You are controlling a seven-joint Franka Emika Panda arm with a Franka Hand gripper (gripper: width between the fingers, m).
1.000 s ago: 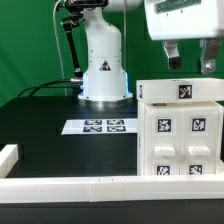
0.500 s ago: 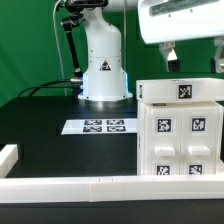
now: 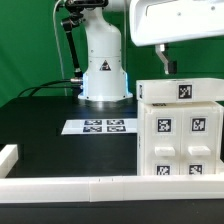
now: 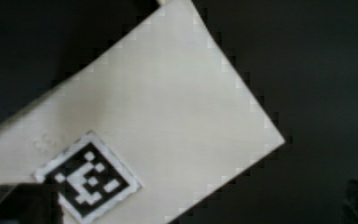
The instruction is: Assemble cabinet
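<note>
The cabinet (image 3: pixel 180 130) is a large white box with black-and-white tags, standing on the black table at the exterior view's right. A smaller white block with one tag (image 3: pixel 184 91) lies on top of it. My gripper (image 3: pixel 190 62) hangs above the cabinet's top, apart from it. One dark finger (image 3: pixel 163 62) shows; the other is past the frame's edge. The jaws stand wide apart with nothing between them. In the wrist view my gripper (image 4: pixel 185 212) looks down on a white cabinet panel (image 4: pixel 158 110) bearing a tag (image 4: pixel 91 180).
The marker board (image 3: pixel 98 126) lies flat in front of the robot's white base (image 3: pixel 103 65). A white rail (image 3: pixel 70 186) runs along the table's front edge, with a short white block (image 3: pixel 8 155) at the exterior view's left. Cables lie behind the base.
My gripper has moved toward the exterior view's right, still above the cabinet. The cabinet and marker board have not moved.
</note>
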